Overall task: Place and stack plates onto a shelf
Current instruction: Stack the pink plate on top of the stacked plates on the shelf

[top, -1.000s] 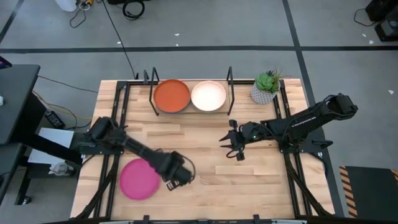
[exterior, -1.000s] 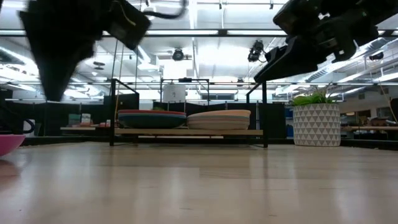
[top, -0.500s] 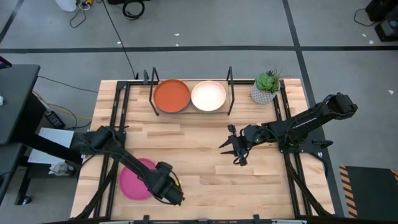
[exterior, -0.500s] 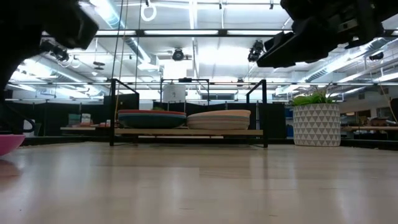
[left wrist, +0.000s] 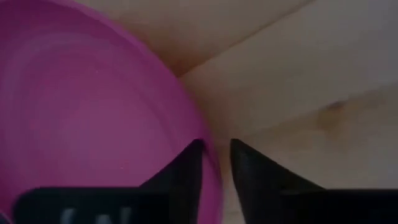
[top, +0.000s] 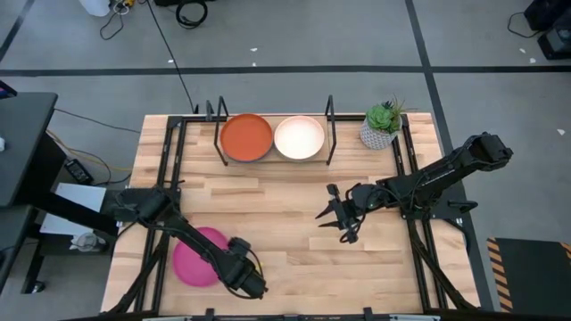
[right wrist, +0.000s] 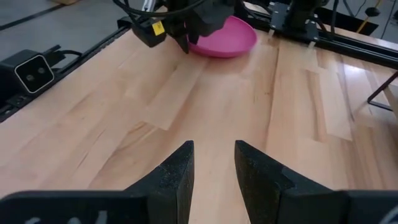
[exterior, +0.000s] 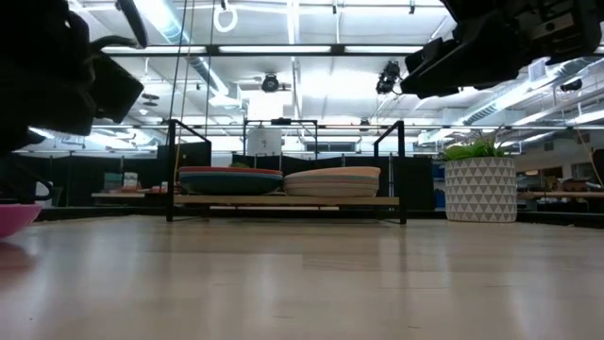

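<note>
The magenta plate (top: pixel 192 260) sits on its base on the tabletop near the near-left corner; it also shows in the low view (exterior: pixel 13 218) and the right wrist view (right wrist: pixel 227 36). My left gripper (top: pixel 245 278) hovers at the plate's right rim, open, one finger over the plate and one outside it (left wrist: pixel 216 152). My right gripper (top: pixel 337 219) hangs open above bare table at centre-right (right wrist: pixel 214 149). The shelf (top: pixel 332 134) at the far edge carries a stack topped by an orange plate (top: pixel 246 136) and another topped by a pale peach plate (top: pixel 299 136). My left gripper comes from above, pointing down, with its fingers (left wrist: pixel 186 168) astride the magenta plate's right rim (left wrist: pixel 189 121). The plate lies flat on the table. Whether the fingers touch the rim I cannot tell.
A potted plant (top: pixel 382 125) in a white patterned pot stands right of the shelf, at the far-right corner. Black frame rails (top: pixel 419 241) run along both sides of the table. Bare wood spans the middle between the two grippers.
My left gripper has swung from right of the magenta plate toward the table's near edge and come down to the plate's right rim. The plate has stayed where it was. My right gripper has drifted slightly toward the near edge.
</note>
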